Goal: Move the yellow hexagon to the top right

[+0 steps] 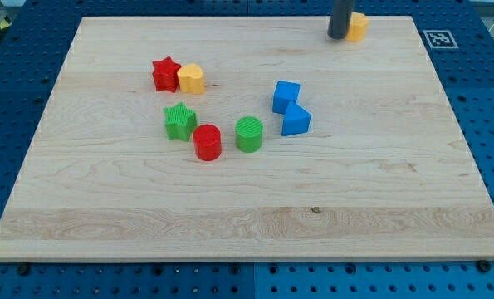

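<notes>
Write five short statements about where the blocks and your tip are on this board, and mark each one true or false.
1. My tip is against the yellow hexagon near the view's top right. True.
2. The red star touches the yellow block. True.
3. The two blue blocks sit far apart. False: they touch.
4. The red cylinder is on the green cylinder's right. False: left.
5. The green star lies below the red star. True.
</notes>
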Motion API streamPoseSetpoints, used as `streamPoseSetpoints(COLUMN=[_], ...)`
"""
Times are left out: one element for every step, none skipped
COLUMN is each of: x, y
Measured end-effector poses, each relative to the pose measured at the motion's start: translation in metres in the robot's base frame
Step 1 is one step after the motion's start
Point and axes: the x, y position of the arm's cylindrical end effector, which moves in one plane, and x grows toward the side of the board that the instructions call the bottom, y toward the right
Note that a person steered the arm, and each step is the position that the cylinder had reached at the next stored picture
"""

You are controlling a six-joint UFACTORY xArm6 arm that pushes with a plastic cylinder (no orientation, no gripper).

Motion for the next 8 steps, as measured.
streamPoseSetpoints(x=[0.000,0.000,0.000,-0.001,-0.006,-0.032,-0.044,-0.044], y=[0.025,0.042,0.052,0.046,0.030,0.037,0.062,0.076])
